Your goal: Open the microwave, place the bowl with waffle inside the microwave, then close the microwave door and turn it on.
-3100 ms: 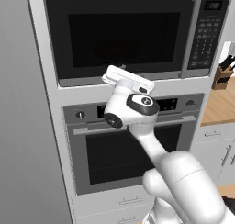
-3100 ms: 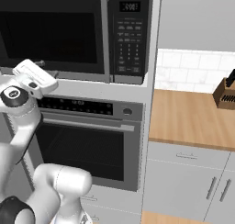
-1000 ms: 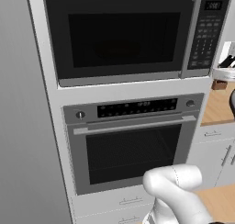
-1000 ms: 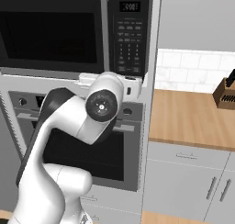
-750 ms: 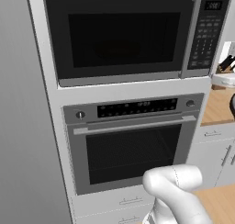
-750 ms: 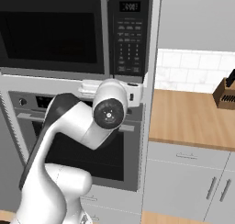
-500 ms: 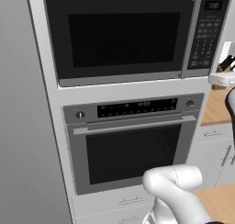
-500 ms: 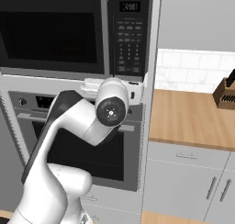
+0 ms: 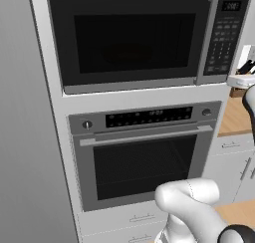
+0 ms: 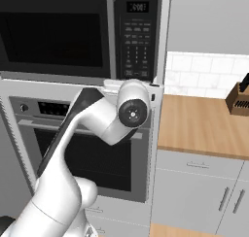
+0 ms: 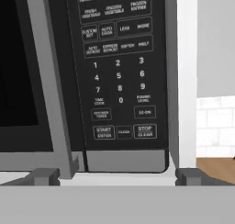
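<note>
The microwave [image 9: 134, 38] sits built in above the oven, and the microwave door [image 10: 53, 37] is shut. Its long vertical grey handle [image 11: 48, 81] stands left of the button keypad [image 11: 117, 81]. My gripper [image 11: 117, 176] is open just below the microwave's lower right corner and faces the keypad close up. One fingertip [image 11: 45, 176] lies under the handle's foot, the other [image 11: 189, 176] under the microwave's right edge. In the right base view my wrist [image 10: 132, 110] hides the fingers. The bowl and the waffle are out of view.
A steel-fronted oven [image 9: 142, 157] with a horizontal bar handle sits below the microwave. To the right runs a wooden counter [image 10: 204, 124] with a knife block [image 10: 240, 97] at the tiled wall. Grey cabinet doors [image 10: 194, 192] are under the counter.
The arm has swung from in front of the oven to the right, up to the microwave's lower right corner. Over the last second the hand only crept a little. The door stays shut.
</note>
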